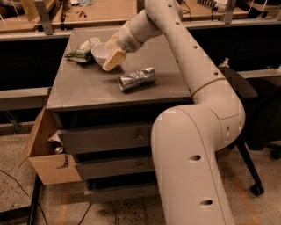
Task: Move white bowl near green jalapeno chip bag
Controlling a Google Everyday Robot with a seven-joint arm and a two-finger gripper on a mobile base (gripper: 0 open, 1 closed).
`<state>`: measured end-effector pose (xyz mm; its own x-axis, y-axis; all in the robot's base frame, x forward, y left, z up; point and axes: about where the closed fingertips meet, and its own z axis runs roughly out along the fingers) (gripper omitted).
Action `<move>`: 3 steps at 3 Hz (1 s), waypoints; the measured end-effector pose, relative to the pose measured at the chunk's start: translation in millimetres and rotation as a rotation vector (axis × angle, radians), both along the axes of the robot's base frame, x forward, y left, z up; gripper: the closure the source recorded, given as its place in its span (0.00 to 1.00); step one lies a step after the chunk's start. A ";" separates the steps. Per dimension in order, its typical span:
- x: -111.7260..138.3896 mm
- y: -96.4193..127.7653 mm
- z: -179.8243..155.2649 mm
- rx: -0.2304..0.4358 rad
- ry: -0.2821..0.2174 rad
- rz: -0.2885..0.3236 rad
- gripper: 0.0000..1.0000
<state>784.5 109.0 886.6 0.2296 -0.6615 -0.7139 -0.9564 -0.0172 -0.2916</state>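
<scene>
The white bowl (101, 52) is at the back left of the grey cabinet top (88, 90), right beside the wrinkly green jalapeno chip bag (81, 49) and nearly touching it. My gripper (112, 56) reaches in from the right and is opening at the bowl's right rim. One tan finger (115, 59) shows outside the bowl. I cannot tell whether the bowl rests on the top or hangs just above it.
A shiny silver foil bag (137, 79) lies in the middle of the cabinet top, in front of the gripper. An open cardboard box (44, 154) stands on the floor at the left. Wooden tables (101, 11) stand behind. My arm (193, 61) covers the right side.
</scene>
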 end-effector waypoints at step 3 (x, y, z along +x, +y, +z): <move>37.4 -118.0 71.8 0.089 -0.069 -0.356 0.00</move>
<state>822.0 -9.1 958.4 0.0463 -0.6445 -0.7632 -0.8760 0.3410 -0.3411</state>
